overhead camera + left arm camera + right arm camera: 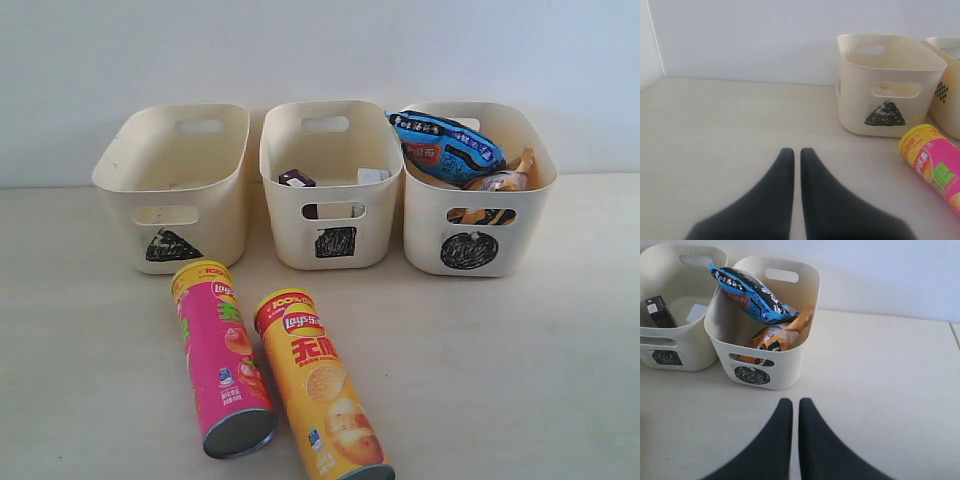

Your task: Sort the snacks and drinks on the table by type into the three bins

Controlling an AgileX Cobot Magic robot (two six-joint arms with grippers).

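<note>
Orange-yellow tube (pixel 322 385) — pale beige table (pixel 520 380), white wall (pixel 100 60)

Setting, seen from in front of the work surface. A broad table (pixel 520 380), pale beige with faint wood grain, fills the lower part of every view. Behind it stands a plain, unmarked wall (pixel 320 50) of whitish grey, which meets the table's far edge in one straight horizontal line. In the left wrist view a second pale panel (pixel 647 40) joins this wall at a vertical corner seam. In the right wrist view a thin dark seam (pixel 954 335) crosses the tabletop near its far corner. Lighting is soft and even; shadows on the table are faint and short.
</note>
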